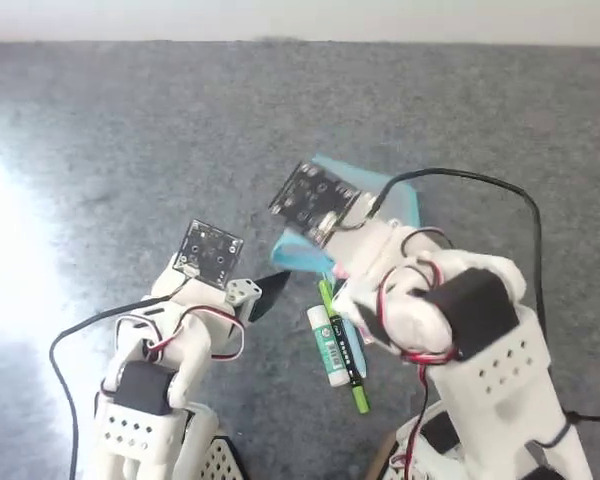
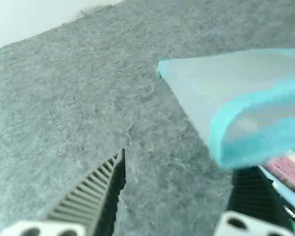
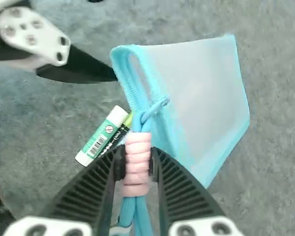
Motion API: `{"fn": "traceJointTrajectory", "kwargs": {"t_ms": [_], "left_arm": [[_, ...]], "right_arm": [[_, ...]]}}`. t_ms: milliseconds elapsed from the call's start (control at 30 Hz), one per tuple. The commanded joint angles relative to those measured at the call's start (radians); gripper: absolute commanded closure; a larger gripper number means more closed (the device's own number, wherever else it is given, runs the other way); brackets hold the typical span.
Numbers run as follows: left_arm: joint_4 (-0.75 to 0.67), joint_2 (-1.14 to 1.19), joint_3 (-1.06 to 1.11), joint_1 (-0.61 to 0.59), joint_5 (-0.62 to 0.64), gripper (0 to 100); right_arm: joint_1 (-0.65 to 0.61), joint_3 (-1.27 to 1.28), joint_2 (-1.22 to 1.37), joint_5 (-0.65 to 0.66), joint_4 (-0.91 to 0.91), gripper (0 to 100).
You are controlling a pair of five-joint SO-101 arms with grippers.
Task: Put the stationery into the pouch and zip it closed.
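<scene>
Pouch was up off the table at its zip end, right of centre, because your right gripper was clamped tight on the pink ribbed piece and the blue cord running to the zip. My read: you held it there to keep the mouth raised and facing the left arm. Left gripper sat just left of that raised end, jaws wide, nothing in them. It looked staged to pin or spread the mouth, but contact with the fabric couldn't be confirmed. Glue stick and green pen lay side by side on the table, nearer than the pouch and beside the right arm's base. Neither was in the pouch, so loading wasn't done and zipping was a way off. Unclear items: you couldn't tell whether the zip was open or closed, since the right wrist view caught the teeth edge-on. The fabric was too cloudy to show whether anything was inside. The pen's far end was in view just left of the right gripper. A pink thing under the pouch was cut off at the left wrist view's edge, possibly the same pink piece.
</scene>
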Motion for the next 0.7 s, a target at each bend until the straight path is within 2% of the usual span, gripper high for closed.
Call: {"fn": "traceJointTrajectory", "kwargs": {"t_ms": [0,333,600,667], "left_arm": [[0.12,0.006,-0.156,-0.014,0.04,66],[0.238,0.005,-0.282,-0.063,0.028,66],[0.238,0.009,-0.28,-0.061,0.025,66],[0.201,0.009,-0.251,-0.061,0.025,66]], "right_arm": [[-0.008,-0.06,0.025,-0.015,0.021,99.1],[-0.007,-0.034,0.025,-0.015,0.005,99.1],[-0.008,0.018,0.025,-0.015,-0.05,99.1],[-0.01,0.02,0.025,-0.015,-0.053,99.1]]}}
